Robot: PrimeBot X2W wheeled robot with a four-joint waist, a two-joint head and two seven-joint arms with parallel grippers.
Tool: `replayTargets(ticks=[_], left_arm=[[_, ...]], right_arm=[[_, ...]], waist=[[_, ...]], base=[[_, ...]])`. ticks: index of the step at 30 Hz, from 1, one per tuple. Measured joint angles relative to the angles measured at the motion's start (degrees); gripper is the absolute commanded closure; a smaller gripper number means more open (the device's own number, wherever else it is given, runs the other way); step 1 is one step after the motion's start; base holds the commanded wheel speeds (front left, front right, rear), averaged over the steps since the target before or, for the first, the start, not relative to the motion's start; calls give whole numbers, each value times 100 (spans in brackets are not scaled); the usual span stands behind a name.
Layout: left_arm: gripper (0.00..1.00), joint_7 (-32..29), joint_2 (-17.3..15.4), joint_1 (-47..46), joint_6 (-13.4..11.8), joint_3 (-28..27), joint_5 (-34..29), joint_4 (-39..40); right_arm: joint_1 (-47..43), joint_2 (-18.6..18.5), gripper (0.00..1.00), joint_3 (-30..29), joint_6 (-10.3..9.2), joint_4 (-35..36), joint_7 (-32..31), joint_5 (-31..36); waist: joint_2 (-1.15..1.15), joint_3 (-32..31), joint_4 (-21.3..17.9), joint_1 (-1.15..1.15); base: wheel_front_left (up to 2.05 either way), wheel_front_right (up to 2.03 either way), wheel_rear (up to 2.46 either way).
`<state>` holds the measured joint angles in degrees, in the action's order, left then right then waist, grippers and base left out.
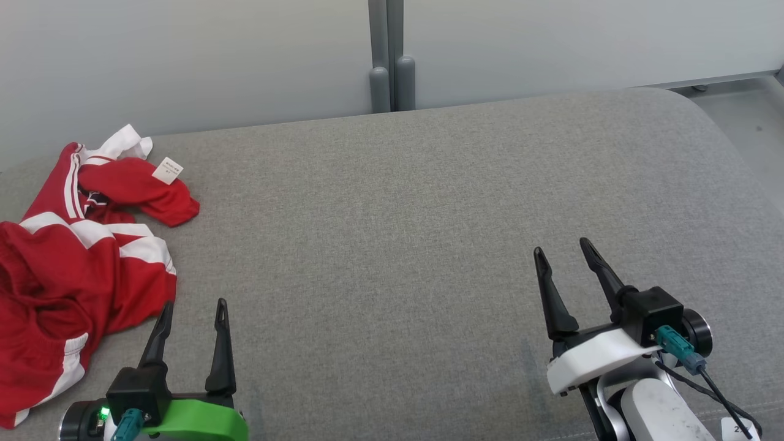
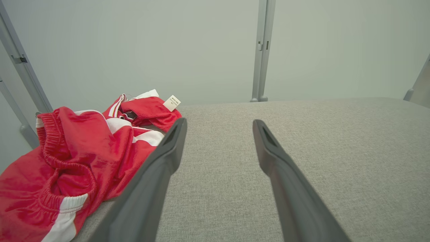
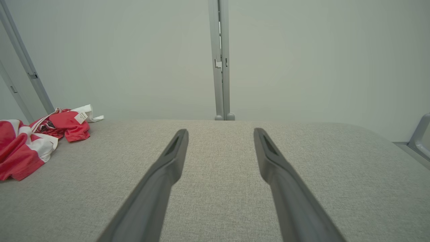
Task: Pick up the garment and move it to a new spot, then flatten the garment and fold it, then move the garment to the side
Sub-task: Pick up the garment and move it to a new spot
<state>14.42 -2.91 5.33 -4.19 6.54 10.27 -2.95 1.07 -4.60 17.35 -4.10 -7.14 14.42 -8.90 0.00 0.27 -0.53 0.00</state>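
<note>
A red garment (image 1: 79, 269) with white stripes and a small white tag lies crumpled at the left edge of the grey cushioned surface (image 1: 429, 245). My left gripper (image 1: 195, 304) stands open at the lower left, its fingertips just right of the garment's near edge, nothing between them. In the left wrist view the garment (image 2: 77, 161) bunches to the left of that gripper (image 2: 220, 124). My right gripper (image 1: 561, 245) is open at the lower right, far from the cloth. From the right wrist, the garment (image 3: 30, 141) sits at the far left, well away from the open right gripper (image 3: 221, 131).
A pale wall with a grey vertical post (image 1: 387, 55) rises behind the surface. The surface rounds off at the right, where a strip of floor (image 1: 747, 116) shows. Bare grey fabric stretches between the two grippers.
</note>
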Motion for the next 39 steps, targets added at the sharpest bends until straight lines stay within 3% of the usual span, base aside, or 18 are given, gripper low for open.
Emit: replayTargets(ticks=[8, 18, 39], left_arm=[[0, 0, 5, -9, 41, 20, -3, -21], [0, 0, 9, -57, 41, 19, -18, -63], [0, 0, 16, -59, 30, -19, -96, -187]], right_arm=[[0, 8, 0, -79, 2, 2, 0, 0], [1, 23, 0, -66, 60, 5, 0, 33], [5, 101, 0, 175, 260, -64, 0, 34]], waist=[[0, 4, 64, 0], [0, -20, 421, 0], [0, -243, 1882, 0]], base=[[0, 0, 0], [0, 0, 0], [0, 0, 0]])
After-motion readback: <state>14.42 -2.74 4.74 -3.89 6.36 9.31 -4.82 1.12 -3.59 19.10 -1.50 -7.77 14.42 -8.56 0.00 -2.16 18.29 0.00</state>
